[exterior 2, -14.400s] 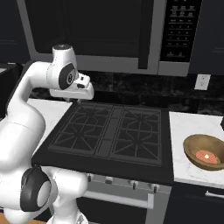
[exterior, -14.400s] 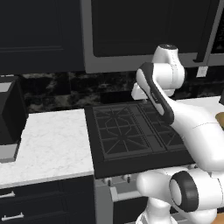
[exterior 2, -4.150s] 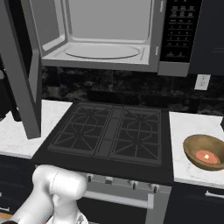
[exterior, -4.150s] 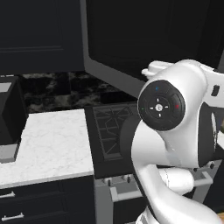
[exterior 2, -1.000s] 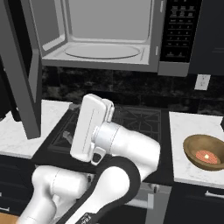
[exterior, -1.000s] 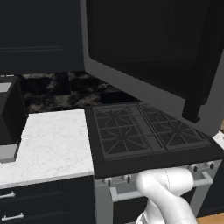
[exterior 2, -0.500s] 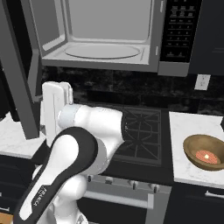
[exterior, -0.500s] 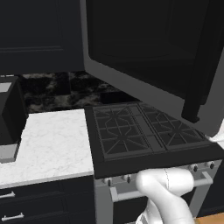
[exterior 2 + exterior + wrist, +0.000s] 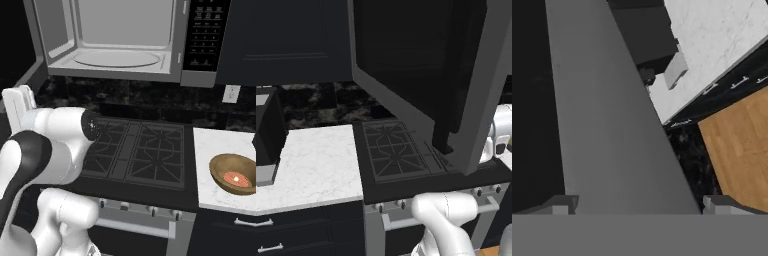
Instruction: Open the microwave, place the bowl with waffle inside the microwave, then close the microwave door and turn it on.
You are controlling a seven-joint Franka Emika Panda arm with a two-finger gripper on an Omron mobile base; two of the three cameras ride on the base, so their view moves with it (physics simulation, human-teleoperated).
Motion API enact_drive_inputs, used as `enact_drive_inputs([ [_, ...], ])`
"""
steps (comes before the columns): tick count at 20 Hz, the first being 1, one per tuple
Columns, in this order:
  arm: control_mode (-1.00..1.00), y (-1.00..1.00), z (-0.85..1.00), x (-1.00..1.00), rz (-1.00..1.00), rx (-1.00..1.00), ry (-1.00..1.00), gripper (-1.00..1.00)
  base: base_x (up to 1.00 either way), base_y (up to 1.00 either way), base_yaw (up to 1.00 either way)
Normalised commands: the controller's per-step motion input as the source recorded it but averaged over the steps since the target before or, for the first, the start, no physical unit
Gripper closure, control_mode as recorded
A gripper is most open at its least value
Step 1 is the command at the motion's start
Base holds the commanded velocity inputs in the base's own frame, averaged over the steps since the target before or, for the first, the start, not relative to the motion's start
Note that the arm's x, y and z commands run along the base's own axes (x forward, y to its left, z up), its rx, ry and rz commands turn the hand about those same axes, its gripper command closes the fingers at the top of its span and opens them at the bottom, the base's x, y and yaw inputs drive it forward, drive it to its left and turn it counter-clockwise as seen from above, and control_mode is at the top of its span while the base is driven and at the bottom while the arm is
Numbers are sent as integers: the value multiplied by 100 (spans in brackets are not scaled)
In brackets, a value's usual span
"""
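The microwave [image 9: 117,30] hangs above the stove with its light grey inside and round turntable [image 9: 117,59] exposed. The microwave door [image 9: 406,65] stands swung far out to the left, its dark bar handle [image 9: 445,100] near the free edge. In the hand view my gripper [image 9: 641,202] is open, fingertips [image 9: 564,204] wide apart, with the door's grey frame [image 9: 607,125] running right up between them. The tan bowl [image 9: 234,172] with the waffle [image 9: 235,178] sits on the white counter right of the stove, far from the gripper.
A black gas stove [image 9: 135,150] lies below the microwave. Left of it is a white marble counter [image 9: 311,160] carrying a black boxy appliance [image 9: 266,135]. The microwave's control panel [image 9: 205,35] is on its right side. My bulky arm [image 9: 45,145] covers the stove's left part.
The arm has swung leftward from over the stove to the door's edge. The door has swung out wider.
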Motion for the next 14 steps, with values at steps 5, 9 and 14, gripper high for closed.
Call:
enact_drive_inputs([
  [5, -100, 80, -12, 0, -8, -2, -9, -100, 0, 0, 0],
  [9, -100, 51, -16, 0, -9, 1, -7, -100, 0, 0, 0],
  [14, -100, 27, -15, 1, 0, 5, -3, -100, 0, 0, 0],
])
